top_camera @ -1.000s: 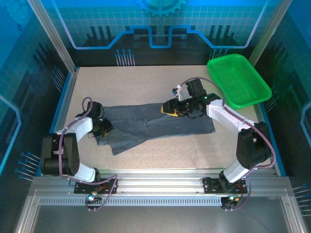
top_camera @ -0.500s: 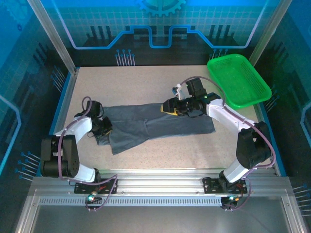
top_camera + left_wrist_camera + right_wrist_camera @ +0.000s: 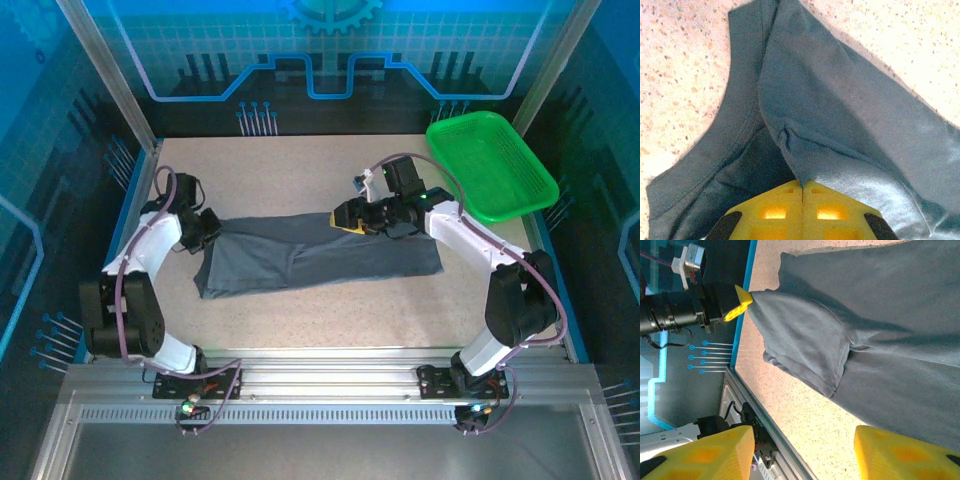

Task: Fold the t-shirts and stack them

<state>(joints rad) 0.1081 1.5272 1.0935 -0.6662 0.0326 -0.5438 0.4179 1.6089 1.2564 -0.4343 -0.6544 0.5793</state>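
Your left gripper (image 3: 205, 228) is clamped tight on the t-shirt (image 3: 310, 255) at its left end. In the left wrist view, the gripper's (image 3: 803, 186) yellow fingers (image 3: 772, 212) meet with no gap and grey cloth is pinched right at their tips. The fabric fans away from that pinch in two layers, with a stitched hem (image 3: 735, 132) curving off to the left.

Your right gripper (image 3: 345, 217) sits over the far edge of the shirt, about halfway along it. In its wrist camera the gripper (image 3: 804, 447) stands roughly half open. One yellow finger (image 3: 705, 452) shows at each lower corner, with nothing between them but cloth and speckled tabletop below (so it holds nothing). That view also looks across at the left gripper (image 3: 740, 302), whose yellow tip is nipped onto the shirt's end near the table's blue edge.

The t-shirt lies on the table (image 3: 300, 165) as a long dark grey band running left to right across the middle, wider at the left end. A loose flap (image 3: 805, 340) lies folded over the body there. The green basket (image 3: 490, 165) sits at the far right corner, well apart from the shirt.
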